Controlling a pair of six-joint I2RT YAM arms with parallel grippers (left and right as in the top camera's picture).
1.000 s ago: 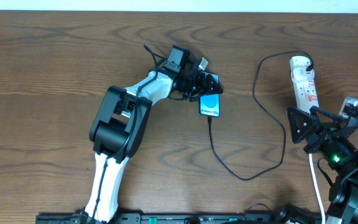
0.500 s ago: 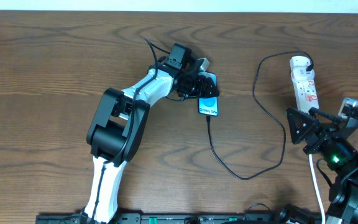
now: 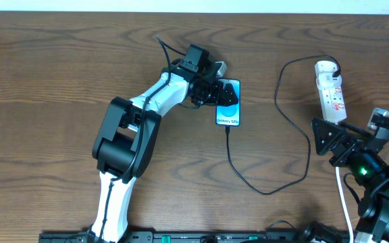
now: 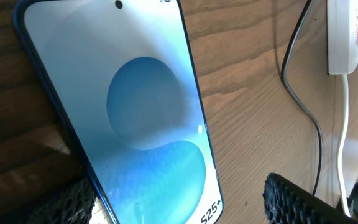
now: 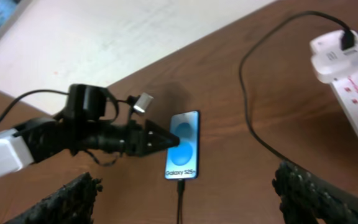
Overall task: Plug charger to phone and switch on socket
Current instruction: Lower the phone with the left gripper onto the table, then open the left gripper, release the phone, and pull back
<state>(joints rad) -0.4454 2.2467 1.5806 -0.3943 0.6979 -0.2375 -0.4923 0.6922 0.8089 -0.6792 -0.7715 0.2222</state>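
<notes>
Overhead view of a brown wood-grain worktop (image 3: pixel 53 74) with 2 robot arms. A slim rectangular smartphone with a blue-turquoise screen (image 3: pixel 228 106) lies flat, screen up, near the middle.

The left arm's black pincer (image 3: pixel 216 93) sits over the phone's far-left corner. In the left wrist view its 2 textured fingers (image 4: pixel 297 199) are wide apart on either side of the phone's lower part. Bare wood shows between the phone and 1 finger, so this pincer is open and grips nothing. It is probably there to steady the phone.

A long thin black charger cable (image 3: pixel 262 192) meets the phone's near short edge and looks plugged in. It then loops across the worktop to a black plug at the far end of a white elongated power strip with red switch marks (image 3: pixel 332 91), well apart at the right.

The right arm's black pincer (image 3: pixel 324 137) hangs near the strip's near end, fingers spread and holding nothing. That places it well for the switch, which I judge to be the step left.

Open wood surrounds the phone except on its left. The cable loop lies between phone and strip, close to the right pincer. The strip's white lead (image 3: pixel 343 196) runs beside that arm. Either could snag.
</notes>
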